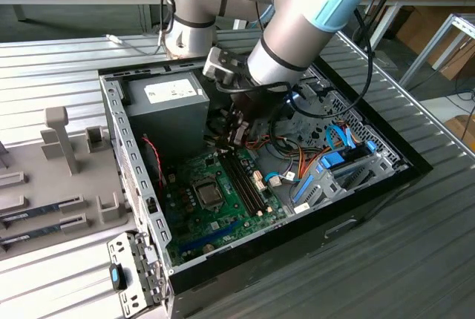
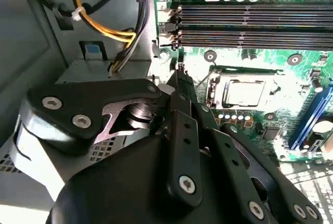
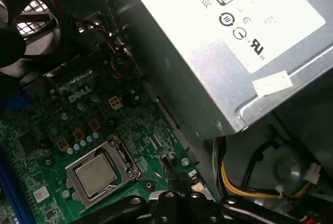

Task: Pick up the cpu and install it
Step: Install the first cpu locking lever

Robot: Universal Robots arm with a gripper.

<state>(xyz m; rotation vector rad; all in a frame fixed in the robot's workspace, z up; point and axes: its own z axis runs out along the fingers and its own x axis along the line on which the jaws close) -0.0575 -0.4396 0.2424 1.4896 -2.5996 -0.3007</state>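
Motherboard (image 1: pixel 223 200), green and crowded with parts, lies flat inside an open black desktop computer case (image 1: pixel 386 178) on a ribbed grey metal counter (image 1: pixel 415 260). The cpu (image 1: pixel 208 194), a small flat square chip with a silver-grey metal top, sits in its socket near the middle of the board, framed by a thin metal bracket; it shows clearly in both wrist views (image 2: pixel 245 92) (image 3: pixel 98 175). The black tool (image 2: pixel 179 75) hangs inside the case above the board, near the cpu and apart from it. Its slim fingertips (image 2: pixel 183 86) appear drawn together with nothing between them, pointing at the board just beside the socket. A grey metal power-supply box (image 1: pixel 167 111) fills the corner of the case next to the arm, with yellow and black cables (image 3: pixel 250 179) running beneath it. Long dark memory slots (image 1: pixel 245 178) run alongside the socket.
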